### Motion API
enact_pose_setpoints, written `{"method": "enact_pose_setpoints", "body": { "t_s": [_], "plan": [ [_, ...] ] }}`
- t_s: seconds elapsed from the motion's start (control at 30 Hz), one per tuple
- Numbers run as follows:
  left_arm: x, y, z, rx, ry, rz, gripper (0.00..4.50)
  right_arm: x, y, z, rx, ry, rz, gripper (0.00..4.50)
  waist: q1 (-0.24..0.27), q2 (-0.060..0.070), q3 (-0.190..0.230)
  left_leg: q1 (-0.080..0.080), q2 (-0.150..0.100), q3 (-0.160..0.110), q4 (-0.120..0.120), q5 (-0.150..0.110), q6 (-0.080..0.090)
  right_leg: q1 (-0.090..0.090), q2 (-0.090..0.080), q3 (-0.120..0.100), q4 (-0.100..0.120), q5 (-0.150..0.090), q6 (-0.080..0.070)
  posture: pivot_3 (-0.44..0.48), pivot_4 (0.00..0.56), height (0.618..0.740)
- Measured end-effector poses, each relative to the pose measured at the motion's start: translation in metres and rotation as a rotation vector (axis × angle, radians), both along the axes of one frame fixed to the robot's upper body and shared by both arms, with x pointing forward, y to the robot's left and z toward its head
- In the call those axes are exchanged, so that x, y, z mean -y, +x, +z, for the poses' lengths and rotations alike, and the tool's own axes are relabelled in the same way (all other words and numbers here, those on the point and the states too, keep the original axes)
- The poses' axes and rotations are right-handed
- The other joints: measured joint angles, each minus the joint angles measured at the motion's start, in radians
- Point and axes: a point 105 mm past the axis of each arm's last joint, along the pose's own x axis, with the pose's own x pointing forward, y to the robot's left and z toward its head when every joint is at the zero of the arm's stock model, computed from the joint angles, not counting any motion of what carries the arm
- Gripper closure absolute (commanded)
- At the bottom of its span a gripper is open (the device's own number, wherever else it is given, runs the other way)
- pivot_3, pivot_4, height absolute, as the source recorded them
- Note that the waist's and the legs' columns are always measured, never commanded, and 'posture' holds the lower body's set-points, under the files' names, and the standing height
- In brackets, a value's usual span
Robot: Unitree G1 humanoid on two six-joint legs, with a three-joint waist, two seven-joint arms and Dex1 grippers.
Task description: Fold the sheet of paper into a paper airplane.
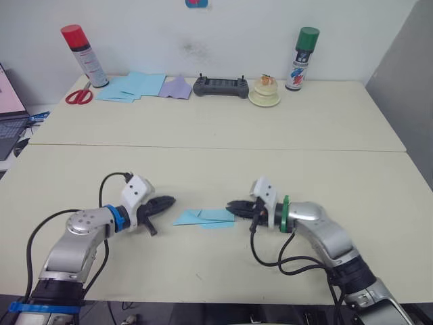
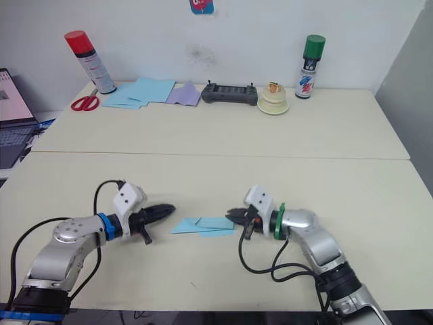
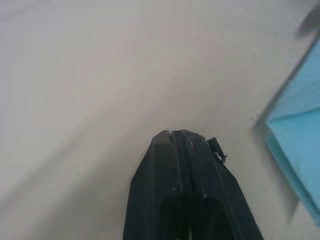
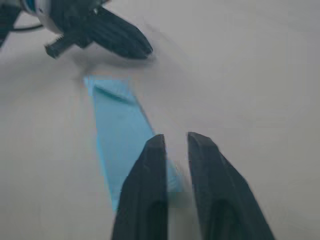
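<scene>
Paper airplane (image 1: 203, 217) between tools; scissors (image 1: 79, 96) far.

Colour record: pale cream table (image 1: 203, 132), light blue folded sheet of paper (image 1: 204, 217) at centre.

Left gripper (image 1: 169, 201) and right gripper (image 1: 232, 205) noted black-fingered; white housings behind each, blue ring on L wrist, green ring on R wrist, arms silver-grey w/ black cables. Loose pile of sheets (image 1: 132, 87) recorded light blue; adj. sheet (image 1: 177, 88) lavender. Scissors (image 1: 79, 96) red-handled. Spray can (image 1: 84, 55) at L: white body, red cap. Spray can (image 1: 302, 58) at R: white body w/ blue/red print, green cap. Controller (image 1: 221, 87) dark grey. Wall off-white.
</scene>
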Motion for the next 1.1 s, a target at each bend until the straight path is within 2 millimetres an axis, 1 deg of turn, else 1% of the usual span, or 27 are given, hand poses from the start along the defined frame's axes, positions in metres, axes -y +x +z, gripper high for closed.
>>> {"method": "enact_pose_setpoints", "body": {
  "t_s": [0.07, 0.1, 0.13, 0.2, 0.23, 0.3, 0.33, 0.4, 0.47, 0.53, 0.6, 0.7, 0.8, 0.83, 0.93, 1.0, 1.1],
  "plan": [
    [0.002, -0.004, 0.017, 0.039, 0.003, -0.035, 2.45, 0.006, -0.002, 0.022, 0.072, 0.011, 0.019, 1.99, 0.001, 0.0, 0.0, -0.003, 0.0, 0.0, 0.0, 0.002, -0.005, -0.002, -0.002, 0.0, -0.001, 0.003, -0.004, 0.0, 0.15, 0.74],
    [0.003, -0.008, 0.024, 0.056, 0.005, -0.056, 2.16, 0.009, -0.006, 0.03, 0.106, 0.005, 0.037, 1.69, 0.001, 0.0, 0.0, -0.004, 0.0, 0.0, 0.0, 0.001, -0.006, -0.002, -0.003, 0.0, -0.002, 0.002, -0.002, 0.0, 0.15, 0.74],
    [0.005, -0.012, 0.029, 0.065, 0.006, -0.077, 1.8, 0.012, -0.01, 0.034, 0.132, -0.008, 0.056, 1.27, 0.002, 0.0, 0.0, -0.005, 0.0, 0.0, 0.0, 0.001, -0.007, -0.002, -0.004, 0.0, -0.003, 0.001, -0.001, 0.0, 0.15, 0.74],
    [0.01, -0.027, 0.033, 0.064, 0.026, -0.136, 1.19, 0.019, -0.023, 0.036, 0.159, -0.038, 0.115, 1.25, 0.002, 0.0, 0.0, -0.006, -0.001, 0.0, -0.001, -0.001, -0.009, -0.002, -0.006, 0.0, -0.004, -0.002, 0.003, 0.0, 0.15, 0.74],
    [0.012, -0.037, 0.032, 0.057, 0.042, -0.169, 0.81, 0.023, -0.03, 0.034, 0.168, -0.059, 0.145, 1.36, 0.002, 0.0, 0.0, -0.006, -0.002, 0.0, -0.001, -0.002, -0.01, -0.002, -0.008, 0.0, -0.004, -0.004, 0.005, 0.0, 0.15, 0.74],
    [0.019, -0.054, 0.032, 0.064, 0.063, -0.237, 0.17, 0.03, -0.041, 0.028, 0.185, -0.084, 0.197, 1.94, 0.002, 0.0, 0.0, -0.007, -0.003, 0.001, 0.0, -0.004, -0.008, -0.002, -0.01, 0.001, -0.005, -0.004, 0.005, 0.0, 0.15, 0.74],
    [0.023, -0.062, 0.033, 0.079, 0.072, -0.272, 0.0, 0.033, -0.046, 0.025, 0.198, -0.097, 0.22, 2.28, 0.003, 0.0, 0.0, -0.007, -0.004, 0.0, 0.0, -0.004, -0.006, -0.001, -0.011, 0.0, -0.005, -0.004, 0.005, 0.0, 0.15, 0.74],
    [0.031, -0.08, 0.031, 0.116, 0.105, -0.34, 0.0, 0.038, -0.053, 0.015, 0.255, -0.155, 0.258, 2.98, 0.002, 0.0, 0.0, -0.005, -0.004, 0.001, 0.0, -0.005, -0.006, 0.0, -0.011, 0.001, -0.005, -0.004, 0.005, 0.0, 0.15, 0.74],
    [0.035, -0.095, 0.023, 0.127, 0.111, -0.367, 0.0, 0.04, -0.058, 0.001, 0.293, -0.213, 0.29, 2.98, 0.001, 0.0, 0.0, -0.002, -0.004, 0.001, 0.001, -0.005, -0.006, 0.003, -0.011, 0.001, -0.004, -0.004, 0.006, 0.0, 0.15, 0.74],
    [0.037, -0.105, 0.017, 0.131, 0.103, -0.365, 0.0, 0.036, -0.061, -0.011, 0.307, -0.243, 0.312, 2.98, 0.002, -0.001, 0.001, 0.0, -0.004, 0.002, 0.001, -0.004, -0.006, 0.003, -0.01, 0.0, -0.002, -0.006, 0.009, 0.0, 0.15, 0.74],
    [0.04, -0.112, 0.014, 0.145, 0.095, -0.361, 0.0, 0.031, -0.059, -0.02, 0.324, -0.249, 0.315, 2.98, 0.003, -0.001, 0.001, 0.0, -0.003, 0.002, 0.002, -0.004, -0.006, 0.004, -0.007, 0.0, -0.001, -0.006, 0.008, 0.0, 0.15, 0.74],
    [0.045, -0.119, 0.014, 0.163, 0.068, -0.317, 0.0, 0.024, -0.05, -0.031, 0.343, -0.264, 0.293, 2.98, 0.003, -0.001, 0.001, 0.002, -0.003, 0.002, 0.002, -0.003, -0.004, 0.005, -0.006, 0.0, 0.0, -0.004, 0.006, 0.0, 0.15, 0.74],
    [0.051, -0.129, 0.011, 0.15, 0.036, -0.272, 0.0, 0.015, -0.041, -0.035, 0.351, -0.268, 0.268, 2.98, 0.002, -0.002, 0.001, 0.003, -0.003, 0.002, 0.003, -0.002, -0.004, 0.005, -0.005, 0.001, 0.0, -0.003, 0.005, 0.0, 0.15, 0.74],
    [0.052, -0.132, 0.01, 0.139, 0.029, -0.26, 0.0, 0.007, -0.038, -0.034, 0.348, -0.262, 0.261, 2.98, 0.001, -0.002, 0.0, 0.003, -0.002, 0.002, 0.003, -0.002, -0.004, 0.005, -0.004, 0.001, 0.0, -0.003, 0.004, 0.0, 0.15, 0.74],
    [0.059, -0.138, 0.011, 0.137, 0.02, -0.258, 0.0, -0.013, -0.029, -0.023, 0.366, -0.233, 0.246, 2.98, 0.002, -0.001, 0.001, 0.002, -0.002, 0.001, 0.003, -0.002, -0.004, 0.005, -0.001, 0.001, 0.0, -0.003, 0.003, 0.0, 0.15, 0.74],
    [0.059, -0.137, 0.011, 0.144, 0.022, -0.246, 0.0, -0.017, -0.026, -0.02, 0.362, -0.24, 0.244, 2.98, 0.009, -0.002, 0.0, 0.002, -0.002, 0.0, 0.003, -0.002, -0.004, 0.005, 0.0, -0.001, 0.0, -0.003, 0.003, 0.0, 0.15, 0.74],
    [0.057, -0.135, 0.011, 0.148, 0.03, -0.228, 0.0, -0.018, -0.023, -0.023, 0.324, -0.251, 0.225, 2.98, 0.01, -0.002, 0.0, 0.002, -0.002, 0.001, 0.003, -0.002, -0.004, 0.005, -0.001, 0.001, 0.0, -0.003, 0.002, 0.0, 0.15, 0.74]
  ]
}}
